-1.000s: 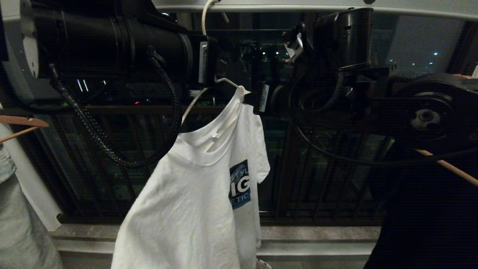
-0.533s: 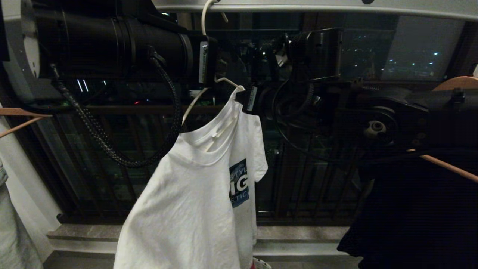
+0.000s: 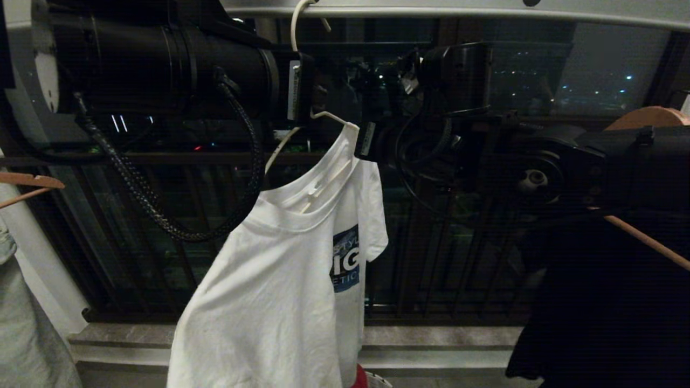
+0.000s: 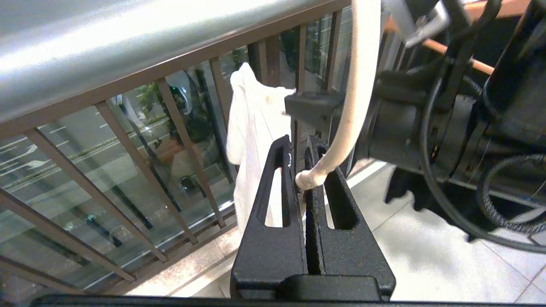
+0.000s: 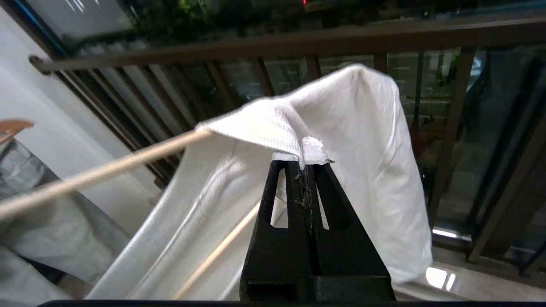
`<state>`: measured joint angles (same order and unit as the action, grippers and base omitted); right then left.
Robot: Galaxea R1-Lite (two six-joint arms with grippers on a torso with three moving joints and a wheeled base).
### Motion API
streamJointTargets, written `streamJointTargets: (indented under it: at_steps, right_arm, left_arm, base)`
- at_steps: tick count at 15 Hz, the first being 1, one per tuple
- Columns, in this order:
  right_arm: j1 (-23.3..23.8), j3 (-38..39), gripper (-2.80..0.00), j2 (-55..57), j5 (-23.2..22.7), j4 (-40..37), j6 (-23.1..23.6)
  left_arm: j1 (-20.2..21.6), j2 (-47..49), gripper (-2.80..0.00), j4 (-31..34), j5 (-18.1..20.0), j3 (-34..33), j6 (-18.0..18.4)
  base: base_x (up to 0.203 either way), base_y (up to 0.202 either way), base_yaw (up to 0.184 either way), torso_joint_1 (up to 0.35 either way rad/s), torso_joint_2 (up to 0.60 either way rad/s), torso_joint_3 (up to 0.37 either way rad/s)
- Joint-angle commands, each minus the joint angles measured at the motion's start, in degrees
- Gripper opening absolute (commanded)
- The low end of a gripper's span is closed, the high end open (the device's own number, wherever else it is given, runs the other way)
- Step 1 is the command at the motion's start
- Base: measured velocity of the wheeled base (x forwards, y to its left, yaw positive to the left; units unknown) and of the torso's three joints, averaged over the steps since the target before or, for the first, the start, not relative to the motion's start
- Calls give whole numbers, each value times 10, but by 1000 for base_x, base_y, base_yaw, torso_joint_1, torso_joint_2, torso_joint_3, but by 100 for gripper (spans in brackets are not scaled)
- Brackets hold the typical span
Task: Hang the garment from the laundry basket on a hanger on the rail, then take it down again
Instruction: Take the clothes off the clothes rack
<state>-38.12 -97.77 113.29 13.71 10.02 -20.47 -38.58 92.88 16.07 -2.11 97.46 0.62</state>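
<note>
The garment (image 3: pixel 280 280), a white T-shirt with a blue logo, hangs on the hanger (image 3: pixel 295 21), whose hook sits over the rail (image 3: pixel 431 9). My left gripper (image 4: pixel 300 143) is shut on the hanger's neck (image 4: pixel 358 85), just under the rail (image 4: pixel 128 38). My right gripper (image 5: pixel 305 161) is shut on the ribbed neck edge of the garment (image 5: pixel 375 149), at the top of the shoulder (image 3: pixel 350 132). A hanger arm (image 5: pixel 106 170) runs out of the neck opening. Of the laundry basket only a pale sliver of rim (image 3: pixel 380 382) shows at the bottom edge.
A black garment (image 3: pixel 604 302) hangs on a wooden hanger (image 3: pixel 647 242) at the right. Another wooden hanger (image 3: pixel 27 180) and grey cloth (image 3: pixel 27 323) are at the left. The dark balcony railing (image 3: pixel 458 258) and a stone ledge (image 3: pixel 442 339) lie behind. Red cloth (image 3: pixel 360 377) shows by the basket.
My right arm has swung a little left, and its gripper has closed on the shirt's neck edge. The left arm has kept still on the hanger.
</note>
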Motion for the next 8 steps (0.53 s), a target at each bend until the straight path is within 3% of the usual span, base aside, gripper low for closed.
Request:
streamJointTargets:
  at_steps: [1, 8]
  right_arm:
    - [4, -20, -280, 8, 1, 1, -1]
    - [26, -70, -280, 77, 18, 1, -3]
  left_arm:
    - [0, 0, -280, 2, 0, 0, 0]
    - [0, -2, -280, 2, 0, -1, 0]
  base:
    - [0, 0, 0, 0, 0, 0]
    - [0, 0, 0, 0, 0, 0]
